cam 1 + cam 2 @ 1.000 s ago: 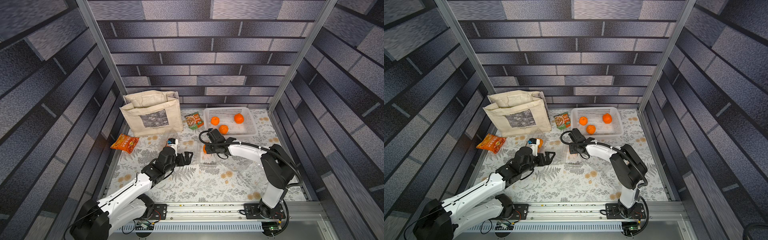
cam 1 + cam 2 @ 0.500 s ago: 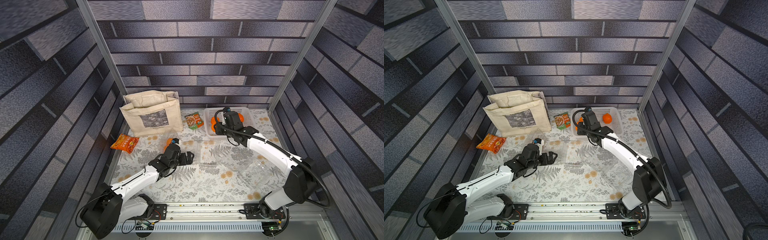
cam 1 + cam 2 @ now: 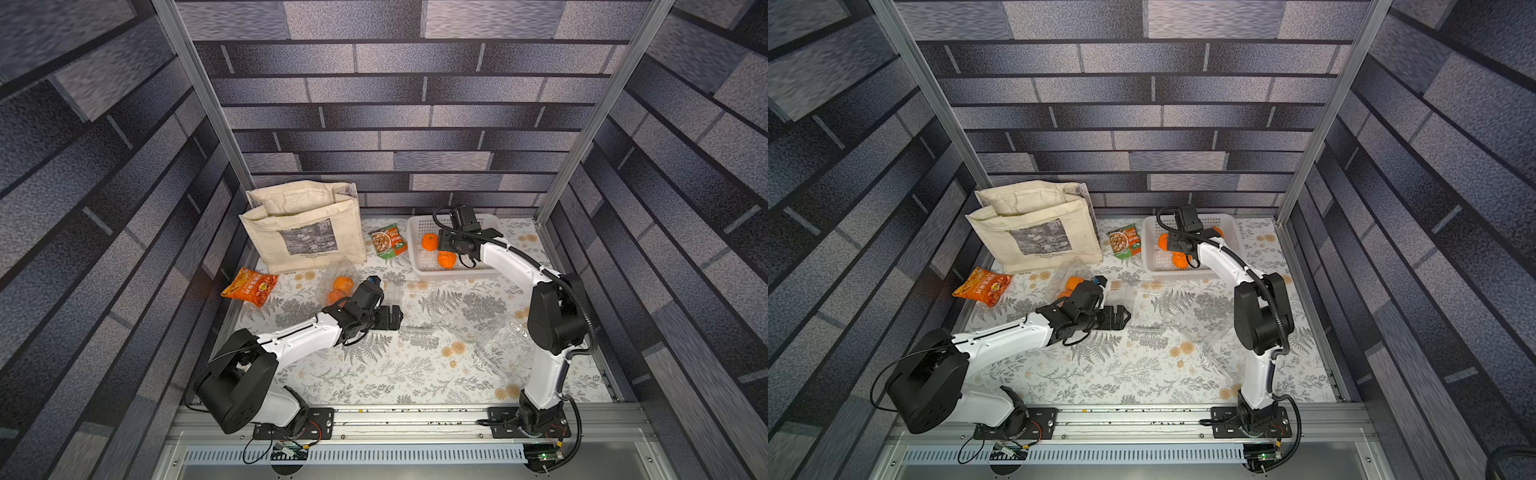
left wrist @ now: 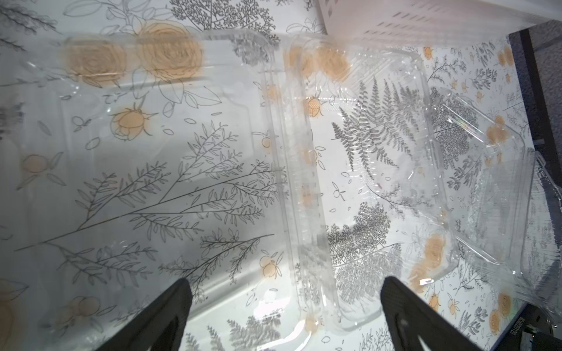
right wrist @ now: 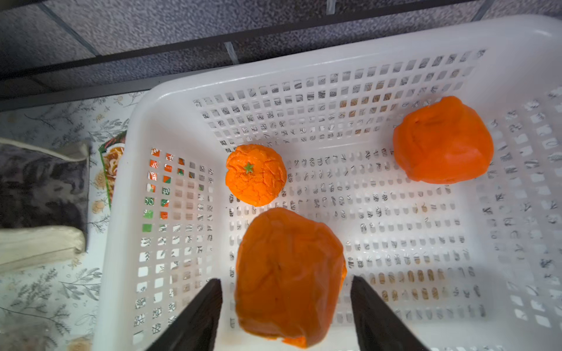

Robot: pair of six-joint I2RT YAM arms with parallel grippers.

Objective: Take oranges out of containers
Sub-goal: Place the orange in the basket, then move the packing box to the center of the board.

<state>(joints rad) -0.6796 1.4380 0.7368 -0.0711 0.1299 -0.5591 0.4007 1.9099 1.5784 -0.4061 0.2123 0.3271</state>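
One by one emptying the boxes: having swung from the middle of the table to the far-right basket, now spreading the right gripper clear of an orange, dropping it beside three others. Keeping the left gripper wide apart and empty over the open box, itself emptied. Leaving two oranges in the closed box at the left, likely next.

Nothing here reads clearly. The beige cloth bag carries a line of small print under its grey picture (too small to make out). The orange snack packet and the green packet, both near the bag, show only blurred lettering.
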